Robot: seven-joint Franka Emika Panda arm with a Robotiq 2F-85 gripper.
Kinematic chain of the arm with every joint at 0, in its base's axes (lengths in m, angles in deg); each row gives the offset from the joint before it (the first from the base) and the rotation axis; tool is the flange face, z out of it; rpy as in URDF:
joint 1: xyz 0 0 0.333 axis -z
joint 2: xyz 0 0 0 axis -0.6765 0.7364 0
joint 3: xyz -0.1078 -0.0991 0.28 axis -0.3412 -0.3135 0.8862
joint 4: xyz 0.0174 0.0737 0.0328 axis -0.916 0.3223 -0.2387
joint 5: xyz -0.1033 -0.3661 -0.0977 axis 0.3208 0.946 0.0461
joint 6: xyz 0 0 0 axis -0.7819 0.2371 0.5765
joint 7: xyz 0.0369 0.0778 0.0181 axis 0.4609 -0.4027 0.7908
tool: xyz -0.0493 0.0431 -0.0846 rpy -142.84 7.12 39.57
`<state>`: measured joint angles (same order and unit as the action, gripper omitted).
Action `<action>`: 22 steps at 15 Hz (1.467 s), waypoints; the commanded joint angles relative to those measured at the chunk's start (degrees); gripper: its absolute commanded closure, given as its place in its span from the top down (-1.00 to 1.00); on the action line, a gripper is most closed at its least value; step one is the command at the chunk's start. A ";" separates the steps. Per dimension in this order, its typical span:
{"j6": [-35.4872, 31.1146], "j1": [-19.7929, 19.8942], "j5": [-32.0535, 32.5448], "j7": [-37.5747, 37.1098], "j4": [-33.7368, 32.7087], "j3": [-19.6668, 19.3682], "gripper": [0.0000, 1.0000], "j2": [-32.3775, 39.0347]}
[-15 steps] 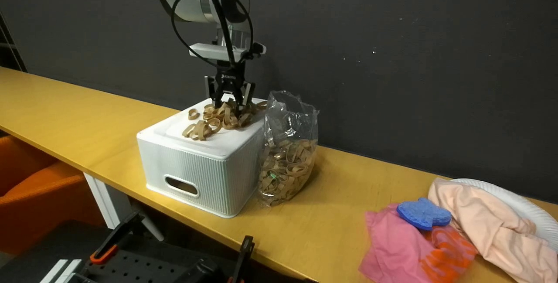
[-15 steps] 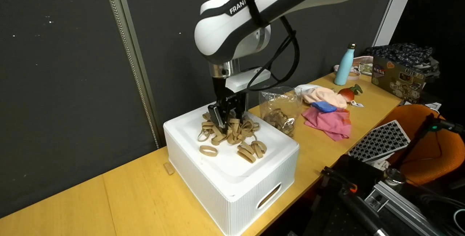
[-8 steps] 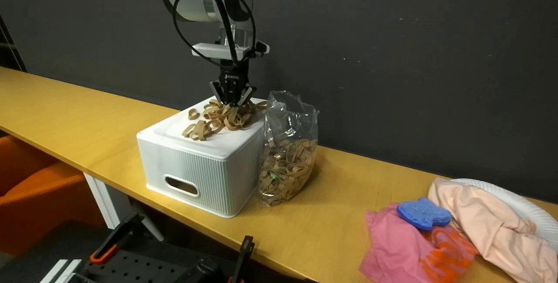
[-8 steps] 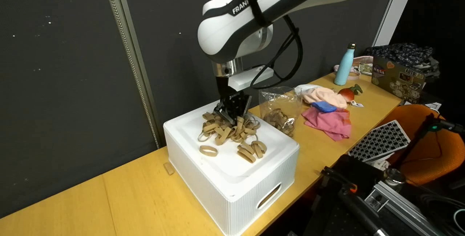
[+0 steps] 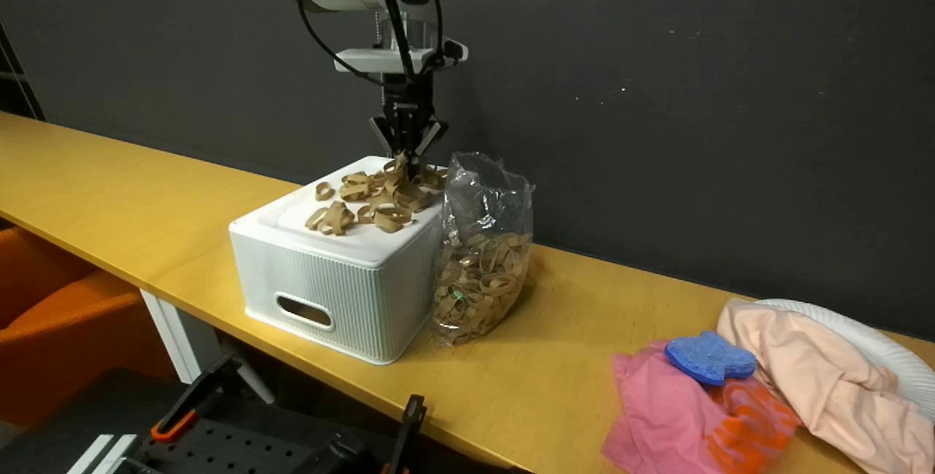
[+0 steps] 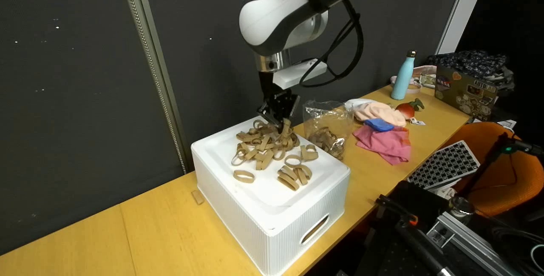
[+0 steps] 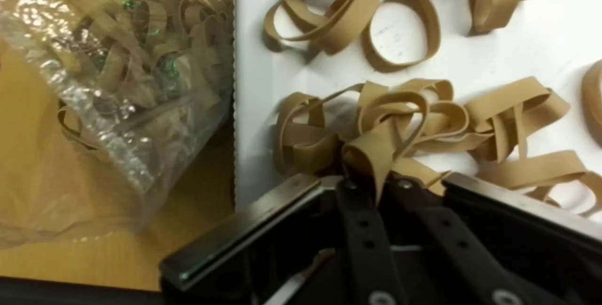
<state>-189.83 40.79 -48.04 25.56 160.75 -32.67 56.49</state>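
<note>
My gripper [image 7: 376, 187] is shut on a small bunch of tan rubber bands [image 7: 376, 147], one of them pinched upright between the fingertips. In both exterior views it points down just over the back of an upturned white ribbed box [image 5: 314, 262]. A loose heap of the same bands [image 6: 263, 157] lies on the box top around and below the fingers; whether the held bunch is free of the heap I cannot tell. Beside the box stands a clear plastic bag [image 5: 486, 269], its lower half full of bands and its upper part standing up. The fingers' lower ends are partly hidden by bands.
On the table lie a pink cloth [image 5: 672, 408], a blue sponge [image 5: 710, 357], a peach cloth [image 5: 825, 372] and a white plate [image 5: 869, 335]. Farther along are a blue bottle [image 6: 403, 76] and a sticker-covered box [image 6: 463, 89]. A dark wall panel [image 5: 657, 131] runs close behind.
The jaws have closed from open onto bands in the heap. My gripper has risen a little and shifted toward the bag, pulling bands up; some others have slid across the box top.
</note>
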 commanded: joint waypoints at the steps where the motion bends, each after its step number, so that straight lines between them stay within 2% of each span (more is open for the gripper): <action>1: 2.60 0.65 0.76 -0.35 -1.77 -0.55 -0.96 -2.13; 12: 2.08 3.07 2.44 -0.86 -0.69 -2.71 -0.96 -11.04; 22: 1.57 7.51 3.07 -1.27 5.25 -5.54 -0.96 -16.54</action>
<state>-188.63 47.72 -45.65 25.35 162.72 -37.65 42.10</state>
